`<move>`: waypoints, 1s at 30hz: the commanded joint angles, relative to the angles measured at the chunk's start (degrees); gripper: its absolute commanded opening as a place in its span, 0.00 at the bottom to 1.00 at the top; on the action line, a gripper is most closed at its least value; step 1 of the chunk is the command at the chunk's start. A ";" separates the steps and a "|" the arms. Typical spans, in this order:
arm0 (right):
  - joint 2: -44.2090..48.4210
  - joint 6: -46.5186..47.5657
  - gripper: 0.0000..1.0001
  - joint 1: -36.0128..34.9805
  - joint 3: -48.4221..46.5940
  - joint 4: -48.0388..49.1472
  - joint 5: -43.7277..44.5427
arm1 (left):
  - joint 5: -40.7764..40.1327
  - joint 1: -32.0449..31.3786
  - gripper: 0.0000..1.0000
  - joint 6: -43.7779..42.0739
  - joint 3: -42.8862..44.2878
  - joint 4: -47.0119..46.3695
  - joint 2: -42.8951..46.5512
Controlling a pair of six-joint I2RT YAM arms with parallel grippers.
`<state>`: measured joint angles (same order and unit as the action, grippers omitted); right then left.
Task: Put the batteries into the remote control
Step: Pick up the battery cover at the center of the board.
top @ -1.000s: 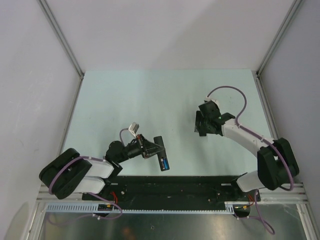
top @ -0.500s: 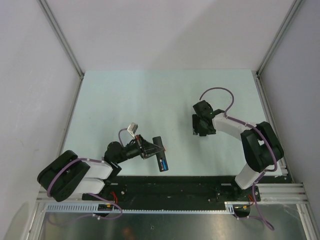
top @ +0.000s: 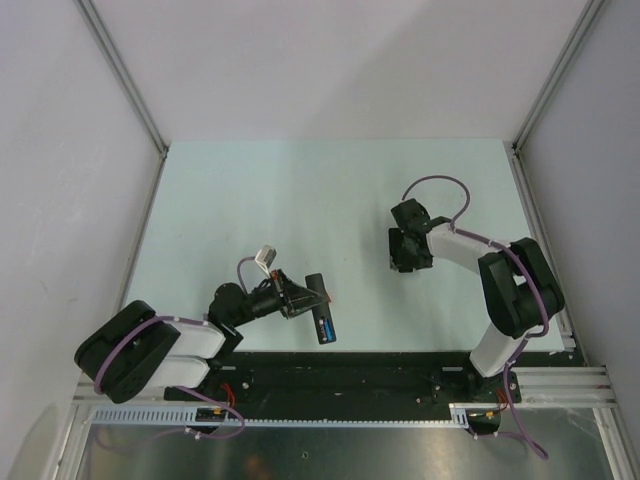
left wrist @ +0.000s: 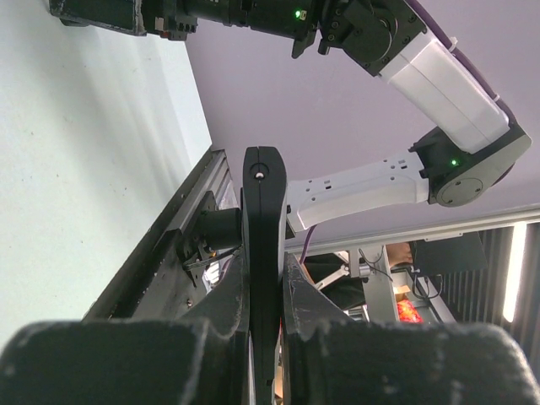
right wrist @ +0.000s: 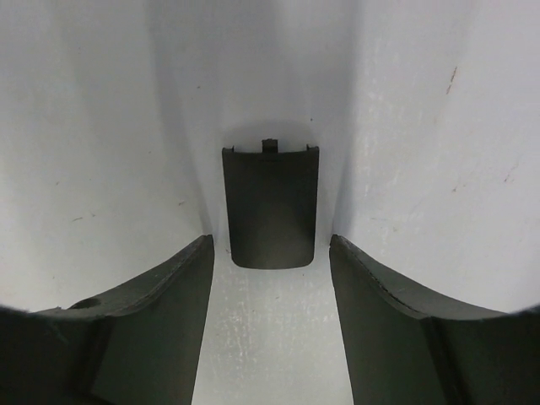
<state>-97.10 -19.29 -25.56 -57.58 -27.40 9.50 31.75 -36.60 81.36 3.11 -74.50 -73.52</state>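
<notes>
My left gripper [top: 300,298] is shut on the remote control [top: 318,302], a slim black bar held flat near the table's front. In the left wrist view the remote [left wrist: 263,194] rises straight out from between the left gripper's [left wrist: 265,278] fingers. A blue battery [top: 326,327] shows in the remote's near end. My right gripper [top: 402,258] points down at the table right of centre. In the right wrist view the right gripper [right wrist: 270,246] is open, and a flat black battery cover [right wrist: 270,207] lies on the table just beyond its fingertips, untouched.
A black mounting rail [top: 400,375] runs along the table's near edge. Grey walls close in the left, back and right sides. My right arm [left wrist: 439,76] crosses the top of the left wrist view.
My right arm has folded, its elbow swinging up and toward the gripper, while the gripper stays over nearly the same spot. The left arm and remote have not moved.
</notes>
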 commanded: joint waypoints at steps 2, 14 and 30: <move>-2.21 1.10 0.61 0.86 -2.01 1.91 -1.58 | 1.12 0.39 0.00 -1.29 -0.48 -14.18 -0.49; -3.45 1.18 0.45 0.86 -2.01 1.12 -2.73 | 1.12 0.39 0.00 -1.47 -0.65 -14.18 -0.75; 3.58 -0.66 0.31 -2.30 -2.01 -2.57 1.05 | -0.46 0.39 0.00 -0.94 1.80 -14.18 -2.59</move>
<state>-97.91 -18.63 -26.76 -58.76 -27.46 10.07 31.73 -36.60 80.97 3.11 -74.54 -75.07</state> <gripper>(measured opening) 0.446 0.126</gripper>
